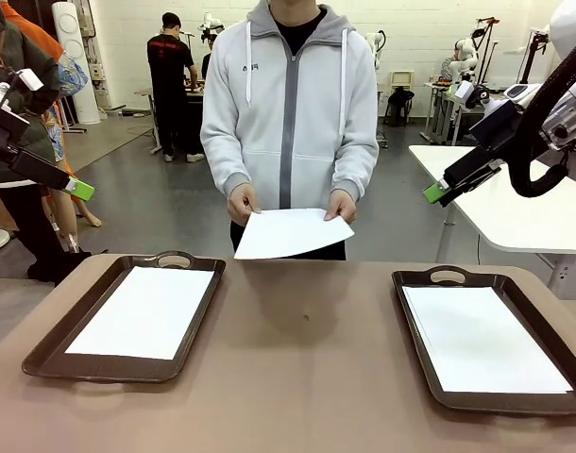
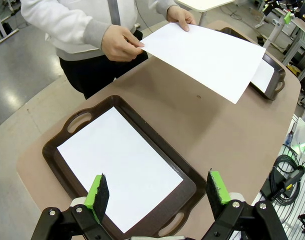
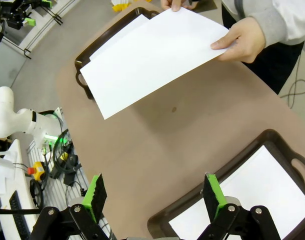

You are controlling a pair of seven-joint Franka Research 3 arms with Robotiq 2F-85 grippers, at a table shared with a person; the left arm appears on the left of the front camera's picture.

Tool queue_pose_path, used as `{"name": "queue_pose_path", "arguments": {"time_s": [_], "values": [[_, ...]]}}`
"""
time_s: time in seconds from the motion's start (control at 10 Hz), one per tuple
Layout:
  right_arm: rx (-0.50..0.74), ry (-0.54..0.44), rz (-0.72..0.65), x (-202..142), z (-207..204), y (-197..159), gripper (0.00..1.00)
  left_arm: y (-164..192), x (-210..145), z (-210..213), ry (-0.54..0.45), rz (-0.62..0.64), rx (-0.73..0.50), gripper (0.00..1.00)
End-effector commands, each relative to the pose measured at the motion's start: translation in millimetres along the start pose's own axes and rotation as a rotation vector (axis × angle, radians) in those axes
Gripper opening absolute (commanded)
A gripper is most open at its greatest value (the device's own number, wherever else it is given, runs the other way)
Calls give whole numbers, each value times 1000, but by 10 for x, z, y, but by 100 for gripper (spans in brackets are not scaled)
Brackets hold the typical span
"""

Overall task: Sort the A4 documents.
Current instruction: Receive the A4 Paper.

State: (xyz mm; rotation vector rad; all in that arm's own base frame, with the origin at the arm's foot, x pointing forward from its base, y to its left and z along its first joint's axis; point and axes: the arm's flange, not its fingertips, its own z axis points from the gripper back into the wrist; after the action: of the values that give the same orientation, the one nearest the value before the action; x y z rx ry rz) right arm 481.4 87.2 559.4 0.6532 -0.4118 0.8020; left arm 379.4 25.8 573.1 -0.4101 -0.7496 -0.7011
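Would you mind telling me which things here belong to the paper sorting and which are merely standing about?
Part of the job:
held sheet
sheet in left tray
sheet in right tray
left tray
right tray

Just about:
white side table

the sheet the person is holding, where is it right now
In the front view, the held sheet hangs above the table's far edge at the middle, gripped by both the person's hands, between the left tray and the right tray.
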Motion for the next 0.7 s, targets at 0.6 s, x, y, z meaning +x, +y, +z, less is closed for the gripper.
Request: {"name": "queue_pose_path", "arguments": {"time_s": [0.6], "values": [[1,-1,1,3,1,3,100,0,-12,-12,7,-14,5,100]]}}
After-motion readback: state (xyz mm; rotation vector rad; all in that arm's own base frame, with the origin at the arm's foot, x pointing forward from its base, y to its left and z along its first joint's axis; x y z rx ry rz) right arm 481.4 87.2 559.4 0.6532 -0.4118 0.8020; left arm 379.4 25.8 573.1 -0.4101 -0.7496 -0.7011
